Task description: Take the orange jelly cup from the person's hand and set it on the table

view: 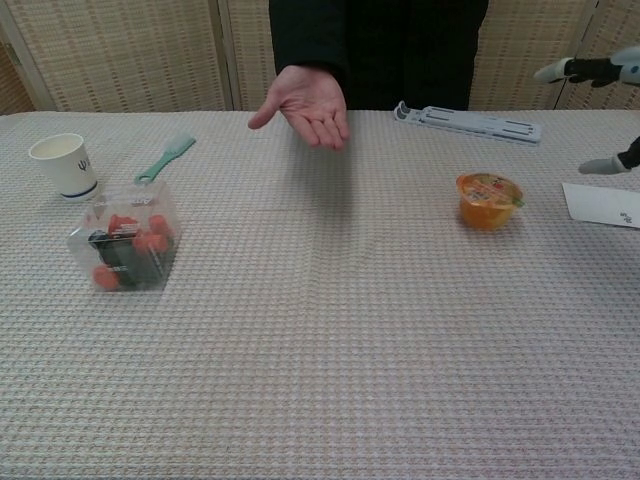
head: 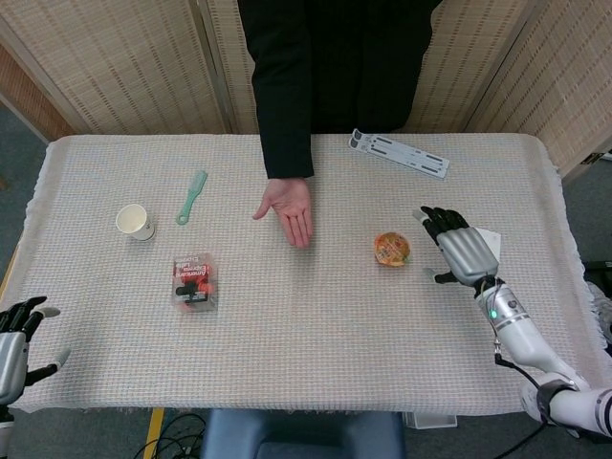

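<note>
Jelly cup (head: 392, 249) stands upright on table (head: 316, 325). Right hand (head: 461, 251) beside it, fingers apart, empty. Left hand (head: 13, 346) fingers apart.

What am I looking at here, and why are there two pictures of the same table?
It is a robot with two arms ending in mechanical hands. One camera looks down from its head, the other looks forward from its chest.

The right hand is open and holds nothing; the orange jelly cup stands on the table beside it. The left hand, also open, waits at the near corner.

The person's hand is held out, palm up and empty.

Also on the table: a paper cup, a green comb, a clear box of red things, a white card and a grey strip.
</note>
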### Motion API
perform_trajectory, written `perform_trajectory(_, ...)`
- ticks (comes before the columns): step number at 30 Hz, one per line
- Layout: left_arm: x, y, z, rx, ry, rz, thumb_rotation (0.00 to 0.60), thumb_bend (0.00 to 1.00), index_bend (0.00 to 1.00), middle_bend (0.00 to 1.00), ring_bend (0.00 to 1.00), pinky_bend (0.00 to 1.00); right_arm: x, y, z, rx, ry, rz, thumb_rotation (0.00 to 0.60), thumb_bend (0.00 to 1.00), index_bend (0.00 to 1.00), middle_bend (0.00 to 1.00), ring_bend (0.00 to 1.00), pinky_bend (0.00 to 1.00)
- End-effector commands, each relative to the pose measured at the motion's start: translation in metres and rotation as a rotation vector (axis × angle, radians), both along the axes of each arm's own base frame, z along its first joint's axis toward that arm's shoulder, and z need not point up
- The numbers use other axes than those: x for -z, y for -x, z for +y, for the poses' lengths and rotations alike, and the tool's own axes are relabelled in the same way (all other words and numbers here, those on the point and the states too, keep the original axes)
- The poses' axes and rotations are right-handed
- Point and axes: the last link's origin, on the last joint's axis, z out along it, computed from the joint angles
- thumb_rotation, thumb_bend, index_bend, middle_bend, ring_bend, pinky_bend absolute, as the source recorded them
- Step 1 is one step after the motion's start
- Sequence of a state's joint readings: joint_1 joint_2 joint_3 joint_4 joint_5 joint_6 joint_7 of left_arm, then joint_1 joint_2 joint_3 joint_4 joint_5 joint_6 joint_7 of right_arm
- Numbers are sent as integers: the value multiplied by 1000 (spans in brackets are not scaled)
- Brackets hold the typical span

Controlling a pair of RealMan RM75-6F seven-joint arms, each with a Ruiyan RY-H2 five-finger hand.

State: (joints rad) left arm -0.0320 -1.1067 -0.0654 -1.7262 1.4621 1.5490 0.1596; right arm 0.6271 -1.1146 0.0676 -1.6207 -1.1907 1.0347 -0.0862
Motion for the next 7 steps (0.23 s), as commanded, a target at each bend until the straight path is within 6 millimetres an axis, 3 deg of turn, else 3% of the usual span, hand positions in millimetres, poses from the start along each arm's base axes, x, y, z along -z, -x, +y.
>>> perform_trajectory(1, 1, -1, 1, 4, 2, -1, 600, 220, 348, 228, 201, 239, -25, 21, 38, 30, 61, 16, 600, 270, 0, 0, 0, 46)
perform_trajectory(7, 5, -2, 4, 6, 10, -4, 600, 220, 348, 228, 201, 239, -45, 46, 85, 84, 171, -24, 600, 276, 0, 0, 0, 46)
